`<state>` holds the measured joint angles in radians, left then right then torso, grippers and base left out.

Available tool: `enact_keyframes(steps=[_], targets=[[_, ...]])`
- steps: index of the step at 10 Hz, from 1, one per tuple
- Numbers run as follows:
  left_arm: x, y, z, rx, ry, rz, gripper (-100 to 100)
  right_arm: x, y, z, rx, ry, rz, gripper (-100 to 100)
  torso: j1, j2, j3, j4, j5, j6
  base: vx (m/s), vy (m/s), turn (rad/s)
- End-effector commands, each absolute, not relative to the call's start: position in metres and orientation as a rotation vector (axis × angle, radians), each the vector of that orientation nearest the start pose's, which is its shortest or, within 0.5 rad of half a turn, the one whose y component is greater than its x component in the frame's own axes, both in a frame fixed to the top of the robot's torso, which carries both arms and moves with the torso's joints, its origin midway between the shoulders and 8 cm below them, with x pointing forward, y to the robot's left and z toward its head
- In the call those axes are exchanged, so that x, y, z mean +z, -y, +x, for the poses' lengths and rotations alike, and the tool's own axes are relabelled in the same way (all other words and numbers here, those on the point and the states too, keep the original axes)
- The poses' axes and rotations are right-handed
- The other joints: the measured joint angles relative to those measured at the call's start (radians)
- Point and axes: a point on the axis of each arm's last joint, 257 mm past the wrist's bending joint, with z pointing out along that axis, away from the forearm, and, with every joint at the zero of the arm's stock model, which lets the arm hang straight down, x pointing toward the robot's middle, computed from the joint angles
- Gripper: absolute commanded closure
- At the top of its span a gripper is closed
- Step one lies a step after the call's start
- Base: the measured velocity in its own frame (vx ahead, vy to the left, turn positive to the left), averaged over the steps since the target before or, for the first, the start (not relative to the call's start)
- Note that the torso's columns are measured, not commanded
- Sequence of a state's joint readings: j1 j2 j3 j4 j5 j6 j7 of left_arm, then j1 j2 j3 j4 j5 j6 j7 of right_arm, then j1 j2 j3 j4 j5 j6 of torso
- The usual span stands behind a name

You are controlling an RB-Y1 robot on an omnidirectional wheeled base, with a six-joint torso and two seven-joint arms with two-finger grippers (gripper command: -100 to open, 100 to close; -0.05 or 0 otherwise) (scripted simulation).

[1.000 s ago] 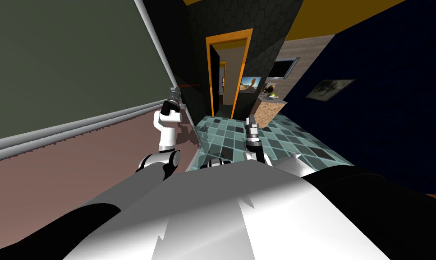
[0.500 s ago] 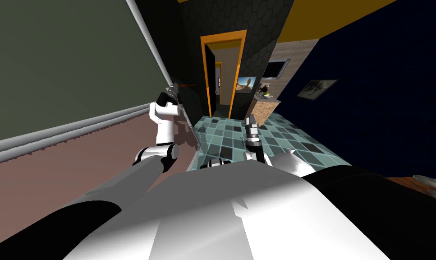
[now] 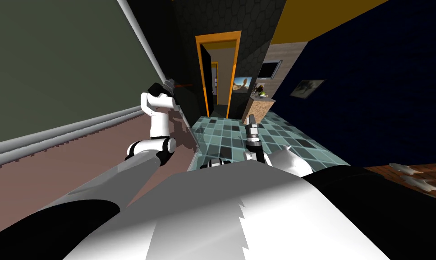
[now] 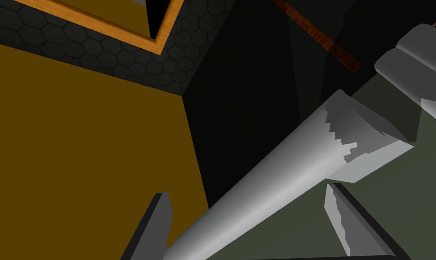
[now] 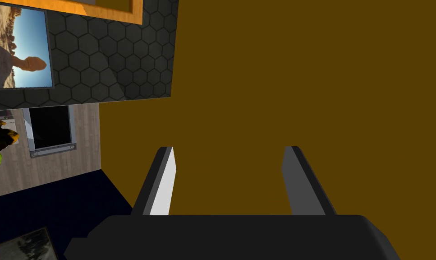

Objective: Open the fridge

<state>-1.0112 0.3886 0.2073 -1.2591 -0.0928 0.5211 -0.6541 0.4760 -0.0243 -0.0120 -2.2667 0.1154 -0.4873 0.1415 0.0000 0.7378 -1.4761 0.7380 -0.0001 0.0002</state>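
left arm: white blocky segments, black joints, round white-and-black elbow, light grey upper part. right arm slimmer, grey and white with dark bands. left gripper and right gripper each have two thin light grey blade fingers with dark backs on a dark box.

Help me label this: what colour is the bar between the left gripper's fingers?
Light grey bar; the left wrist view shows it best.
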Motion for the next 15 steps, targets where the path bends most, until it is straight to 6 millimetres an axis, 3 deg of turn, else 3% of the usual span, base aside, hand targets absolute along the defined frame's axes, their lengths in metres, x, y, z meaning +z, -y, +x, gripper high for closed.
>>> enact_keyframes(steps=[1,7,11,12,13,14,15], targets=[[0.197,-0.334,0.713,-0.371,-1.281,-0.557,-100,0.023,0.266,0.352,1.092,-0.729,0.511,0,0.000,0.000,0.000,0.000,0.000,0.000,0.016,0.043,-0.094],[0.226,-0.373,0.709,-0.291,-1.307,-0.606,-100,0.023,0.266,0.352,1.092,-0.729,0.511,0,0.008,-0.008,-0.007,0.009,-0.003,-0.003,-0.003,0.012,-0.056],[0.226,-0.373,0.710,-0.288,-1.318,-0.614,-100,0.023,0.266,0.352,1.092,-0.729,0.511,0,0.001,-0.002,-0.002,0.000,0.000,0.000,0.016,0.020,0.000],[0.226,-0.373,0.710,-0.288,-1.319,-0.614,100,0.023,0.266,0.352,1.092,-0.729,0.511,0,-0.002,0.001,0.001,0.001,-0.001,0.000,0.000,0.000,0.000],[0.227,-0.343,0.715,-0.331,-1.336,-0.582,100,0.023,0.266,0.352,1.092,-0.729,0.511,0,-0.002,0.002,0.002,0.001,-0.001,0.000,-0.182,-0.011,-0.074],[0.227,-0.343,0.715,-0.331,-1.336,-0.582,100,0.023,0.266,0.353,1.093,-0.728,0.511,0,-0.006,0.007,0.004,0.001,-0.001,0.007,-0.246,-0.011,-0.186],[0.227,-0.327,0.717,-0.352,-1.344,-0.566,100,0.023,0.266,0.353,1.093,-0.728,0.511,0,-0.005,0.007,0.005,0.000,0.000,0.003,-0.230,-0.027,-0.128]])
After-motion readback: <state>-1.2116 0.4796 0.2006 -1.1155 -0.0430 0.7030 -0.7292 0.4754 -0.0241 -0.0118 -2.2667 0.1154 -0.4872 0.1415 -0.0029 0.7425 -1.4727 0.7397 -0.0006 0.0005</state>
